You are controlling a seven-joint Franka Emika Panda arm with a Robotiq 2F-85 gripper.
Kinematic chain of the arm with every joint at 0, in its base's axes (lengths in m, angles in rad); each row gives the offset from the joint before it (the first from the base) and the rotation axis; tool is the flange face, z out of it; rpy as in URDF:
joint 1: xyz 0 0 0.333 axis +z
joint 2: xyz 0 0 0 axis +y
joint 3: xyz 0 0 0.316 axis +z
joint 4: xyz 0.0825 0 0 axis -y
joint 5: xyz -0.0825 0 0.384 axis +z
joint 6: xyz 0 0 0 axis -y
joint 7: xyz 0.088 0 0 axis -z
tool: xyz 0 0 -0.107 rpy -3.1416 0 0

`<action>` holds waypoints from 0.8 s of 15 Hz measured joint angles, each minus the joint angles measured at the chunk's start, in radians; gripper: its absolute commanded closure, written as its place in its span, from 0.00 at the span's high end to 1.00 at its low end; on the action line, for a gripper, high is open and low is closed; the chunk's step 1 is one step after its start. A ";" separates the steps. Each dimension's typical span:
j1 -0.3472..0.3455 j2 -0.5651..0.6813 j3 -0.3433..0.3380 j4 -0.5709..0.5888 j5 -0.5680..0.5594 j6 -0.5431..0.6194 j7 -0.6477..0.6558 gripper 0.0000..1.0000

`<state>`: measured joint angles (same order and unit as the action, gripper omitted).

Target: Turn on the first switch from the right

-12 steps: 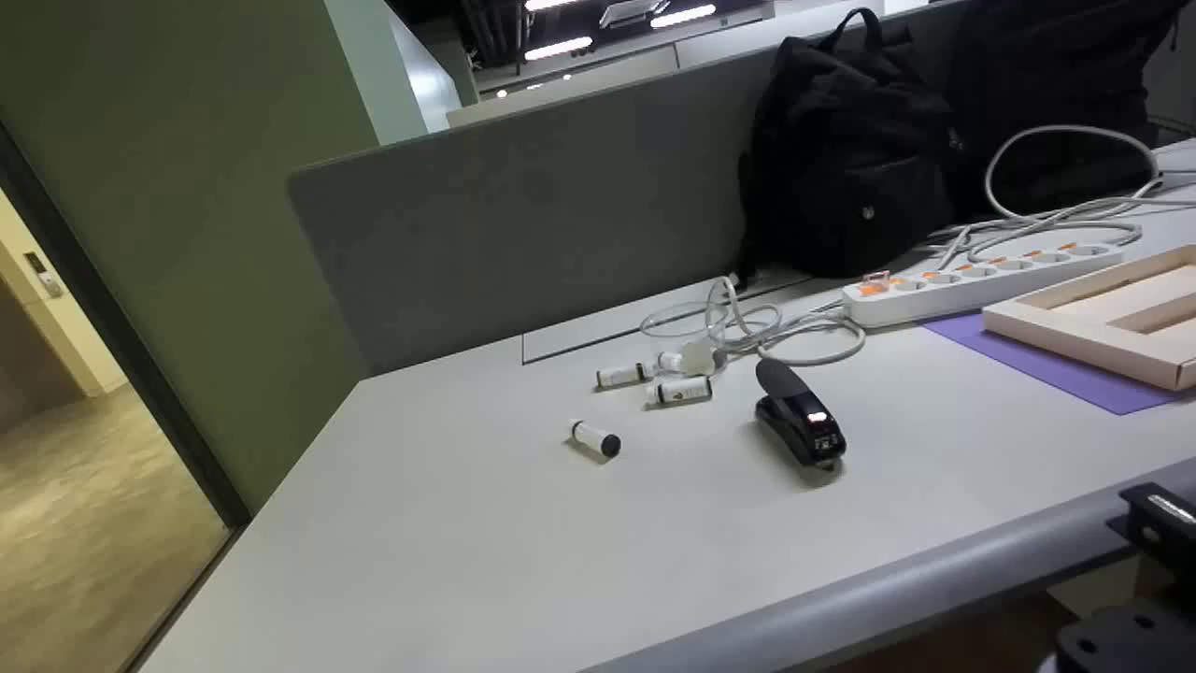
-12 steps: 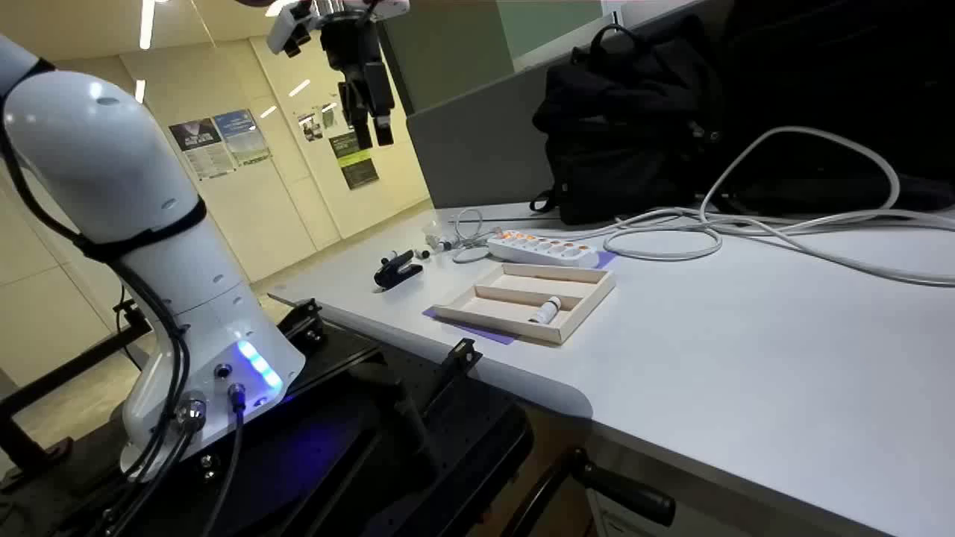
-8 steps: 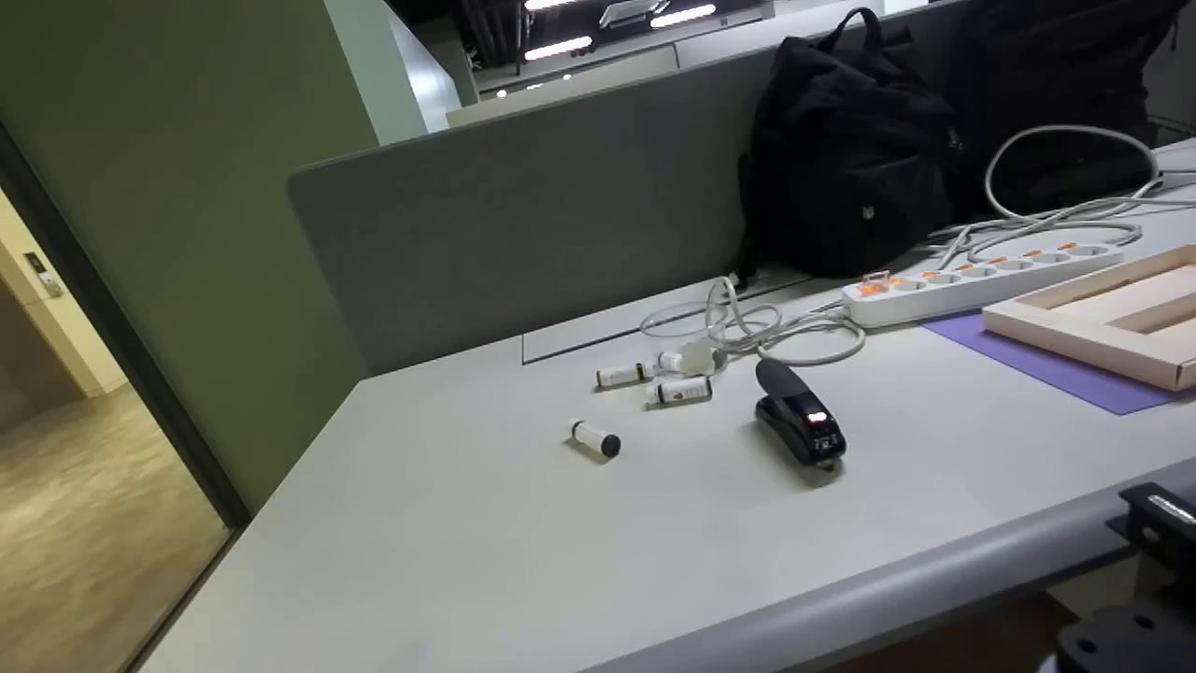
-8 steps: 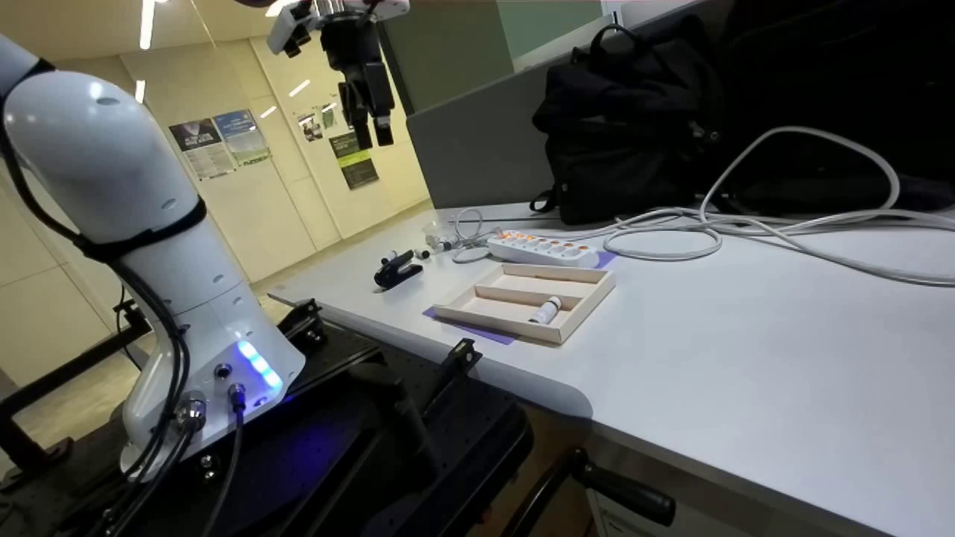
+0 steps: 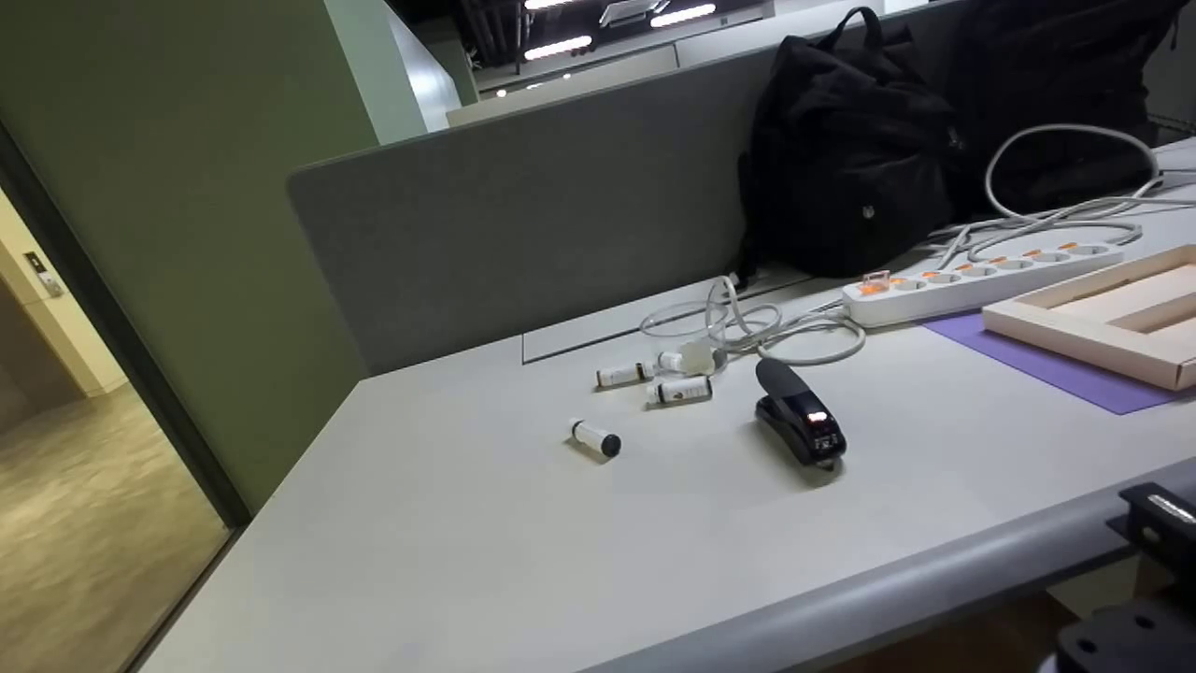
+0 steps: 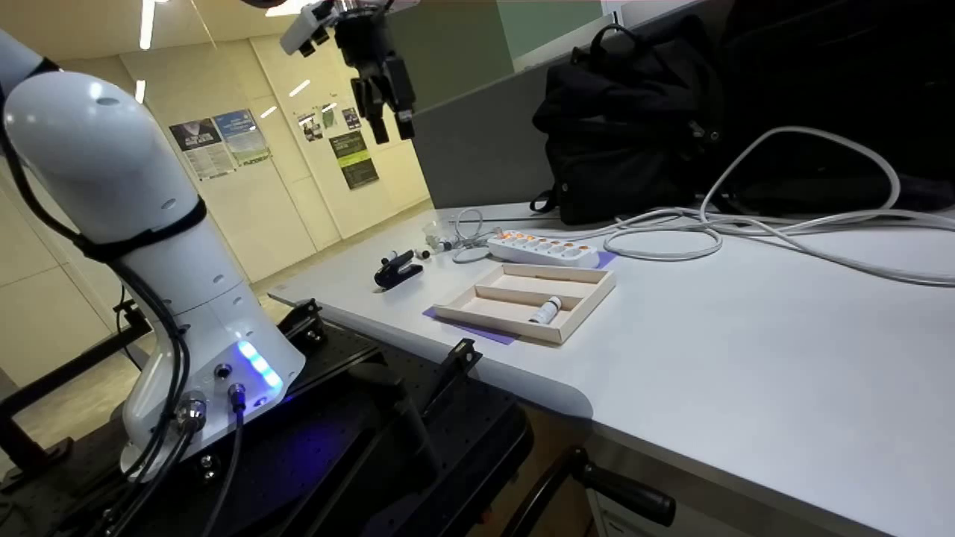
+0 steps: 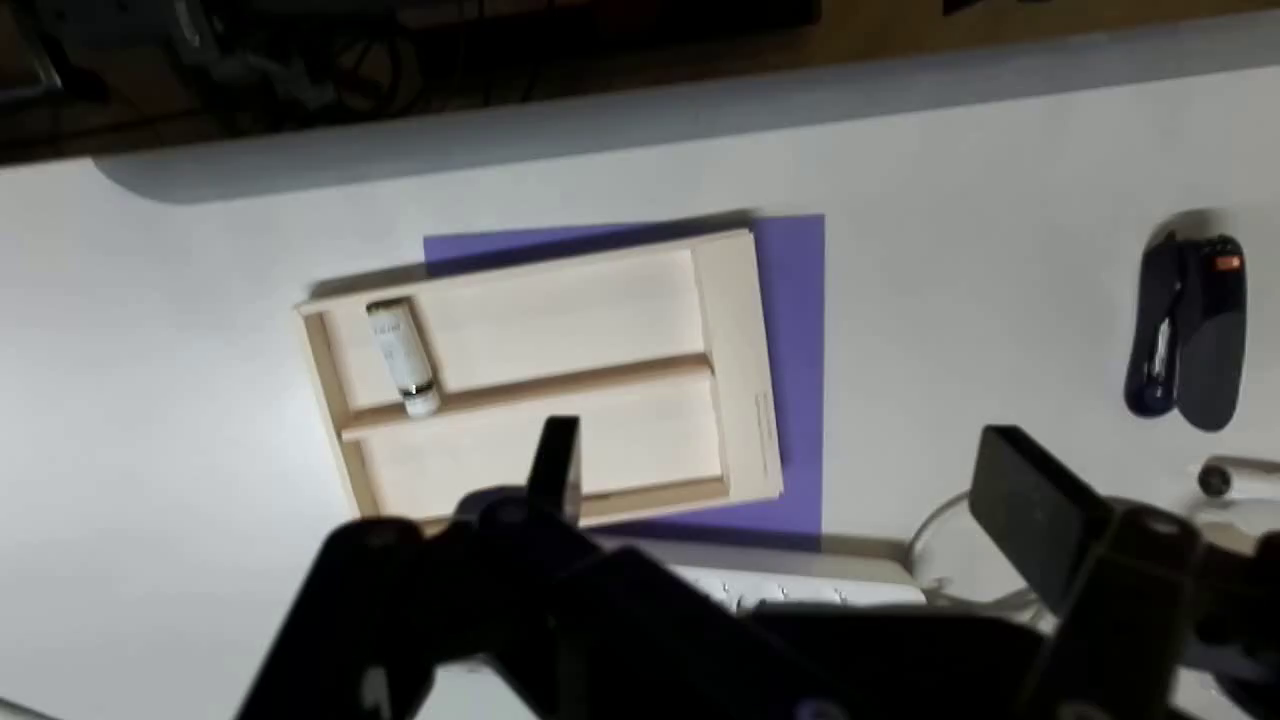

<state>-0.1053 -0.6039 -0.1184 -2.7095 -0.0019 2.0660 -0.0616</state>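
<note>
Task looks only at beginning. Gripper [image 6: 394, 134] hangs high above bench [image 6: 746, 350], spread wide, holding nothing. Power strip [image 5: 976, 290] lies just beside wooden tray [image 7: 740, 370]; its rightmost orange switch [image 5: 1066, 246] is not yet touched, so, I judge, approach and pressing remain. Whether switch is on, cannot tell. Wrist view hides most of strip behind gripper; both exterior views show its full row.

No text can be read. Blurred print is seen on the white vial [image 7: 402, 355] in the wooden tray [image 7: 745, 370]. Left of the tray in an exterior view, marks too small to be deciphered are borne by the stapler [image 5: 801, 417] and loose vials [image 5: 682, 391]; likewise by wall posters [image 6: 242, 138], well beyond the tray.
</note>
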 measured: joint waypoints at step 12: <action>-0.064 0.556 -0.158 0.476 0.050 0.303 -0.125 1.00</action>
<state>-0.1695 -0.0475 -0.2767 -2.2334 0.0482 2.3685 -0.1864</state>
